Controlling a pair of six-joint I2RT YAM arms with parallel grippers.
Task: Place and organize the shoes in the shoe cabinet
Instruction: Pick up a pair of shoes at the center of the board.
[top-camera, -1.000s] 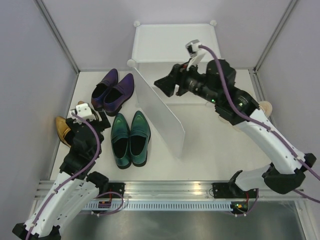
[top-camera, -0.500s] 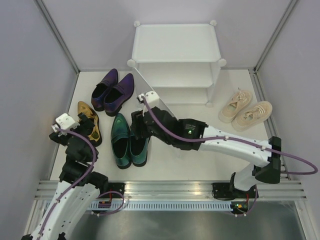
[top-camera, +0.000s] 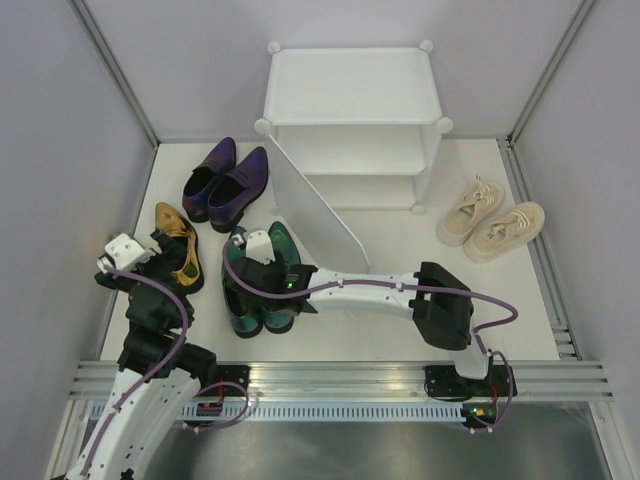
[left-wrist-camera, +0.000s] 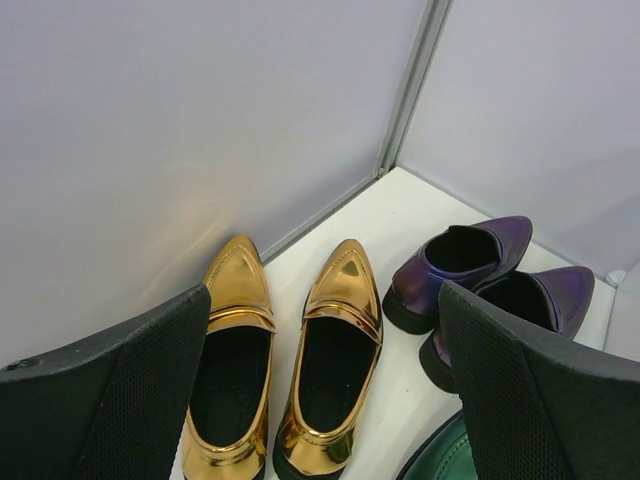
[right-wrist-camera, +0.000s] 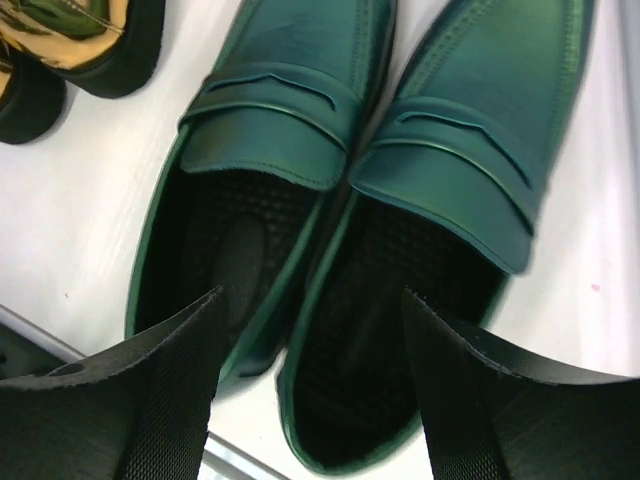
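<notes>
The white shoe cabinet (top-camera: 350, 100) stands at the back, its frosted door panel (top-camera: 315, 205) swung open toward the front. The dark purple shoes (top-camera: 225, 180), gold loafers (top-camera: 178, 245) and green loafers (top-camera: 262, 300) sit on the floor left of the door. The beige sneakers (top-camera: 490, 220) lie at the right. My left gripper (left-wrist-camera: 325, 290) is open and empty, above the gold loafers (left-wrist-camera: 335, 380). My right gripper (right-wrist-camera: 313, 295) is open and empty, hovering over the heels of the green loafers (right-wrist-camera: 270, 130), its arm stretched low across the floor.
Grey walls close in the left, back and right sides. The open door panel stands between the left shoes and the floor in front of the cabinet. The purple shoes (left-wrist-camera: 460, 260) lie just right of the gold pair. A metal rail (top-camera: 340, 375) runs along the front edge.
My right arm has swung from near the cabinet down and left to hover over the green loafers. My left gripper has pulled back left, uncovering the right gold loafer.
</notes>
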